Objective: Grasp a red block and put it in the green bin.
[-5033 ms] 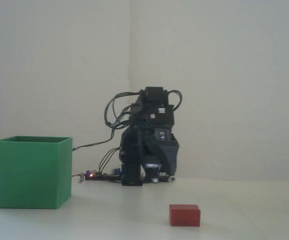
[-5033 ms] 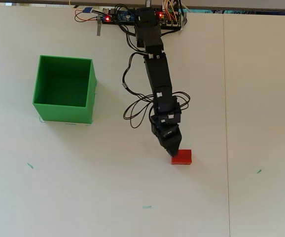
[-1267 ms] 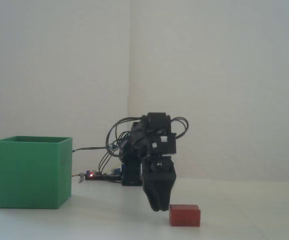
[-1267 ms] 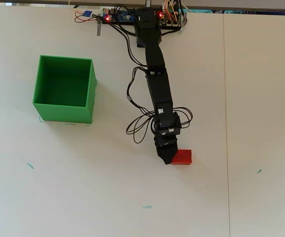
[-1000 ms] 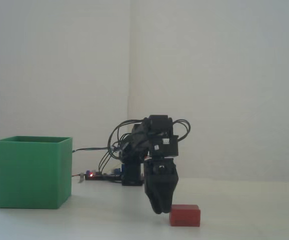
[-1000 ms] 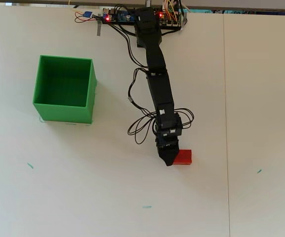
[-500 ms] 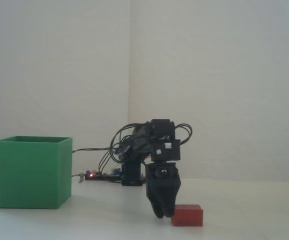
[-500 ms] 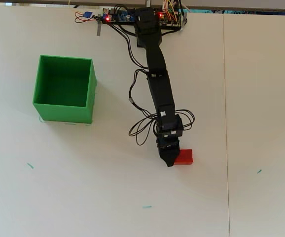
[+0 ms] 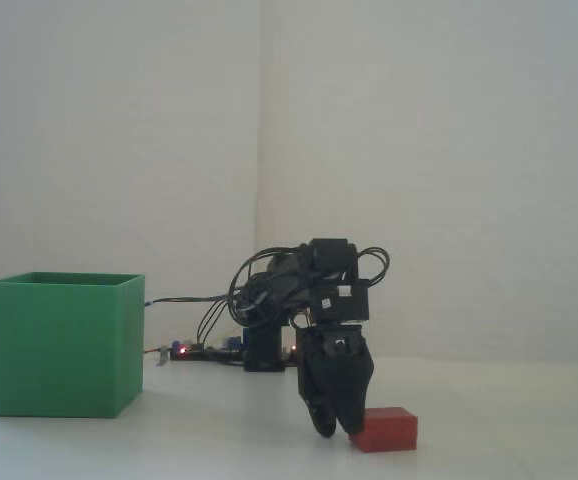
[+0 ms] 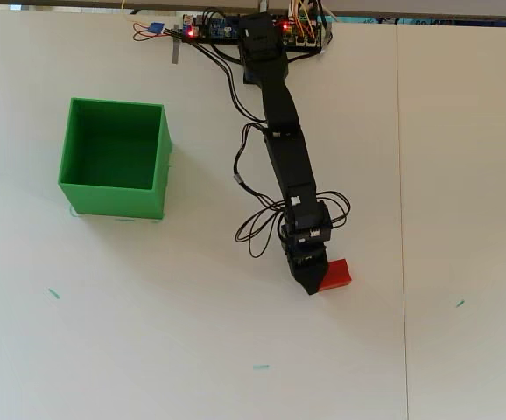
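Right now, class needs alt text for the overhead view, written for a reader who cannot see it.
A black robot arm reaches down the white table, its gripper against the left side of a small red block. An empty green bin stands apart at upper left.

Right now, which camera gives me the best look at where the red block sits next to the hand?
The overhead view: the red block lies skewed, against the right side of the hand. In the fixed view the block shows its top and front face, partly hidden behind the hand.
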